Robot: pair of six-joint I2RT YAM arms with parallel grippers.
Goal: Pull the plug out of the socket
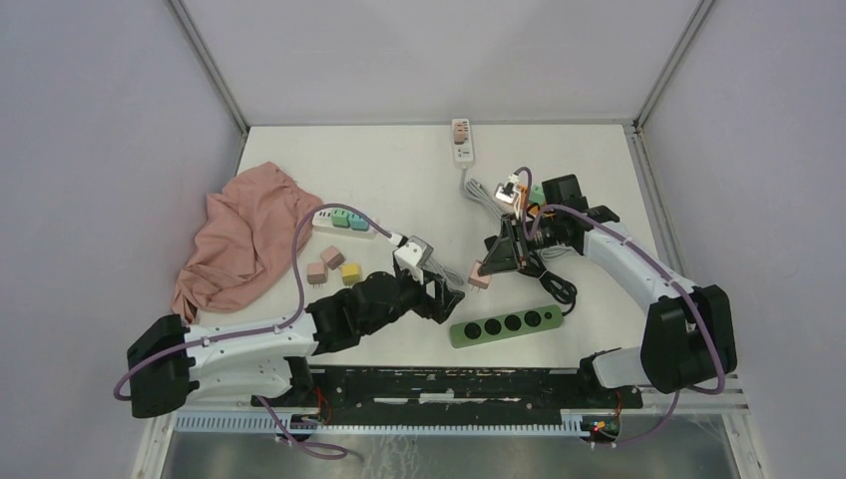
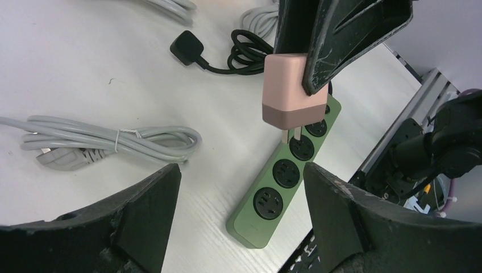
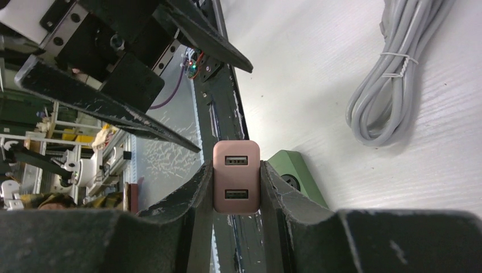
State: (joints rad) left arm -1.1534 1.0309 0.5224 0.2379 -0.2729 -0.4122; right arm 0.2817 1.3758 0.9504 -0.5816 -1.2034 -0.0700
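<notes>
From above, one pink plug hangs just beside one green four-socket strip on the worktop; the left wrist shows two left fingers spread wide, empty, the prongs clear of the strip; the right wrist shows two right fingers clamping the plug.

The plug is a pink block with a darker lower band, two USB ports on its back and metal pins pointing down. It is upright in the air, pinched by the right gripper, with its pins out of the holes. The green socket strip with four round black outlets lies flat on the table, just below it.
</notes>
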